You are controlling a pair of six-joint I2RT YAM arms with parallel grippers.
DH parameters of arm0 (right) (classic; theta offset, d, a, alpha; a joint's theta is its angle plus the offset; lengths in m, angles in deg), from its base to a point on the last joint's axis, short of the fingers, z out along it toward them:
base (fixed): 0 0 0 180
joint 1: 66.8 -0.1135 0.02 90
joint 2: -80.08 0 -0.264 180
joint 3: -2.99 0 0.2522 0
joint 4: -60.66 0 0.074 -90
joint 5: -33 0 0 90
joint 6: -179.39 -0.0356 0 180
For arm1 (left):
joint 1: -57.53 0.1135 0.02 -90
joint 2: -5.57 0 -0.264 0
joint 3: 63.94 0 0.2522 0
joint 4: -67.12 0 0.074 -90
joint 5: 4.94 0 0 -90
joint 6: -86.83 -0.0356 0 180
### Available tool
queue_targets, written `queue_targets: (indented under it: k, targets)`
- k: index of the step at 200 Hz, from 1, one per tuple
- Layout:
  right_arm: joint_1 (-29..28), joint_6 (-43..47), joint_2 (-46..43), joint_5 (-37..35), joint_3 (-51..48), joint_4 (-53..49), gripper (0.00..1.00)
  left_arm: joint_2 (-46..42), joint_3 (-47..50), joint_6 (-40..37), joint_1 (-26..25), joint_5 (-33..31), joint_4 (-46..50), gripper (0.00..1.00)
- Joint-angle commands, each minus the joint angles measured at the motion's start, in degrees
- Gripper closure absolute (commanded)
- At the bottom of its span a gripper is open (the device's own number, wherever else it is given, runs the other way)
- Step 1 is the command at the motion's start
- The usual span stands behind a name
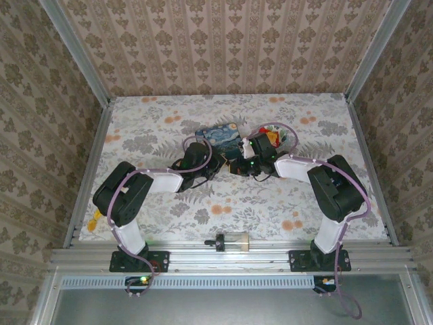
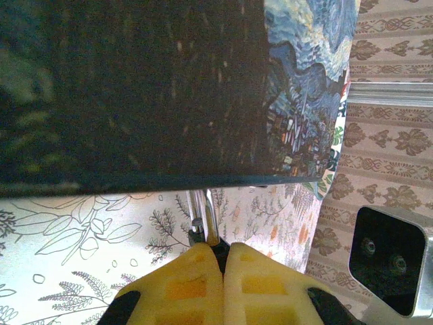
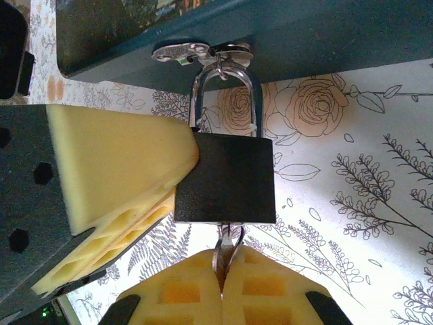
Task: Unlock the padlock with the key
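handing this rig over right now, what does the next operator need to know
The left gripper is shut on nothing, its tip against the padlock's side edge.
The right gripper is shut on the key, which sits in the keyhole at the padlock's bottom.
The padlock hangs by its shackle from the hasp on the box; the shackle looks popped open.
Done: padlock unlocked, key inserted.
Left: pull the shackle out.
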Motion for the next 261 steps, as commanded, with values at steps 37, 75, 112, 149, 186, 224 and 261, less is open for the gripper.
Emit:
queue_targets:
  k: [37, 75, 112, 149, 186, 224, 261]
  targets:
    - [1.6, -4.2, 1.7, 3.3, 0.6, 7.7, 1.0, -0.3, 2.1, 0.0, -0.6, 2.7, 2.4, 0.98]
    - [2.5, -7.6, 2.7, 4.6, 0.2, 10.8, 1.0, -0.1, 2.2, -0.1, -0.6, 3.2, 2.3, 0.98]
    - [2.5, -7.7, 3.3, 3.4, 0.4, 10.5, 1.0, -1.7, 3.2, -0.9, -0.6, 2.3, 2.4, 0.88]
    - [2.5, -7.7, 3.5, 3.0, 0.4, 10.6, 1.0, -4.3, 4.3, -1.7, -0.2, 1.3, 2.7, 0.81]
    - [2.5, -7.0, 3.5, 2.1, 0.4, 9.8, 1.0, -7.7, 5.1, -3.2, 0.1, 0.3, 4.3, 0.67]
    - [2.5, -5.6, 3.1, 0.2, -0.1, 8.0, 0.98, -12.8, 4.9, -6.5, 0.5, -1.4, 8.4, 0.44]
    - [2.5, -4.4, 3.1, -1.6, -0.2, 6.8, 0.92, -19.7, 4.5, -12.4, 1.1, -6.1, 15.7, 0.16]
